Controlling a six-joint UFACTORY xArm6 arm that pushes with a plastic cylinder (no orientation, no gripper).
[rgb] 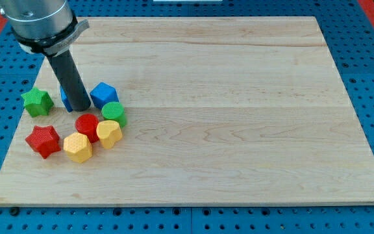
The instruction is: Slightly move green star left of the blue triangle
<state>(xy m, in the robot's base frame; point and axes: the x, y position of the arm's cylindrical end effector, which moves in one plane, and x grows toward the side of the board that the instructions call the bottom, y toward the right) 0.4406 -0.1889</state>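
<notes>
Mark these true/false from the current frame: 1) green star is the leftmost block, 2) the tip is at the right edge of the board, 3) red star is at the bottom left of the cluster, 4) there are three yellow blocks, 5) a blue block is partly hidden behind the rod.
1) True. The green star sits furthest toward the view's left.
2) False. My tip is at the view's left, between the green star and the blue block, just above the red cylinder.
3) True. The red star is lowest-left of the group.
4) False. Only two: a yellow block and another yellow block.
5) True. A blue sliver shows at the rod's left side; its shape cannot be made out.
</notes>
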